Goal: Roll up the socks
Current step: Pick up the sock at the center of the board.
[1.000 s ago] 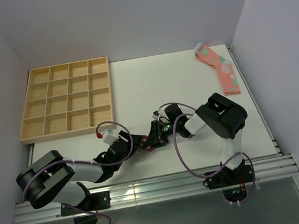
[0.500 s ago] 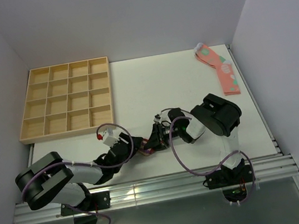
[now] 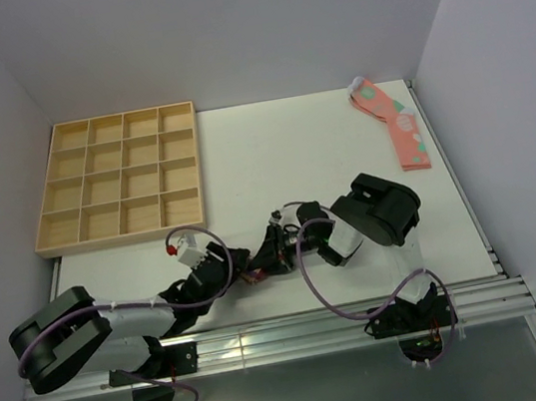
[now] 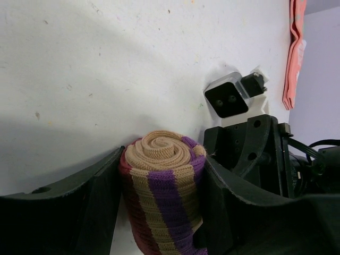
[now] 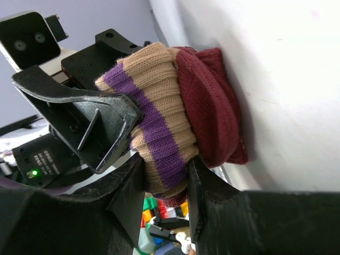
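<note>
The socks [image 4: 162,186] are wound into a tight tan roll with purple stripes and a dark red outer layer [image 5: 212,106], lying on the white table near its front edge [image 3: 256,275]. My left gripper [image 4: 162,159] has one finger pressed on each side of the roll, with the spiral end facing its camera. Opposite it, my right gripper [image 5: 166,164] clamps the striped part of the same roll. From above, the two grippers [image 3: 242,265] [image 3: 268,255] meet nose to nose over the roll, which is mostly hidden there.
A wooden tray [image 3: 118,177] with several compartments stands at the back left. Salmon-pink spotted socks [image 3: 398,126] lie at the back right by the wall. The aluminium rail [image 3: 269,341] runs just in front of the roll at the table's front edge.
Both grippers and the roll have shifted left and toward the front edge. The left arm has drawn back and its fingers have come in slightly on the roll.
</note>
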Controlling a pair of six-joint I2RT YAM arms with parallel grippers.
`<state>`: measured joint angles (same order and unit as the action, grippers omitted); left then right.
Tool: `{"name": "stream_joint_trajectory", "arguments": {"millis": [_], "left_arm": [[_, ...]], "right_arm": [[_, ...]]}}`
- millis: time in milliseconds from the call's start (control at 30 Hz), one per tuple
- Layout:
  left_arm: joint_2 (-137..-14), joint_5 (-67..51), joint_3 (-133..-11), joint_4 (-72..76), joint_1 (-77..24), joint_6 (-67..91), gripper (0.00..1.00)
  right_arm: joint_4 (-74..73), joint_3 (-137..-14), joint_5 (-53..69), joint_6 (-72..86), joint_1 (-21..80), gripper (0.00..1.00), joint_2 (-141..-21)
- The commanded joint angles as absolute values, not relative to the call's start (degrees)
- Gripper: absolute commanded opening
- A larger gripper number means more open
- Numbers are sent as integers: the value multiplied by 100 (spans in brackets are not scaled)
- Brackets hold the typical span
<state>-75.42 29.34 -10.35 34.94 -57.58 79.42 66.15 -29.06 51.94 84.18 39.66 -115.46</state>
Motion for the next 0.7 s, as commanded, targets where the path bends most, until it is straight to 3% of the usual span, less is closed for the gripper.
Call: {"name": "stream_joint_trajectory", "arguments": {"millis": [0, 67, 267, 300, 400, 533, 667], "left_arm": [[-7103, 2768, -984, 2884, -5889, 7937, 57], [-6979, 2777, -1002, 2699, -5889, 7928, 55], [-6864, 2716, -1099, 2566, -5889, 7752, 31], [-6864, 2707, -1099, 2558, -5889, 7761, 19], [-6768, 2681, -1055, 2514, -5880, 7778, 0], [-6260, 2742, -993, 2243, -5889, 7735, 0], [-5767, 2804, -1011, 1882, -5880, 7594, 0]], "right_arm": [[7004, -2848, 5124, 9535, 4166, 0, -11891], [7075, -2856, 5107, 9562, 4201, 0, -11953], [6724, -2944, 5010, 9326, 4315, 0, -11874], [6602, -2970, 5001, 9247, 4333, 0, -11831], [5786, -3076, 4870, 8764, 4342, 0, -11453], [3314, -3514, 4362, 7449, 4342, 10, -10576], [2347, -3744, 4061, 7023, 4333, 27, -10073]]}}
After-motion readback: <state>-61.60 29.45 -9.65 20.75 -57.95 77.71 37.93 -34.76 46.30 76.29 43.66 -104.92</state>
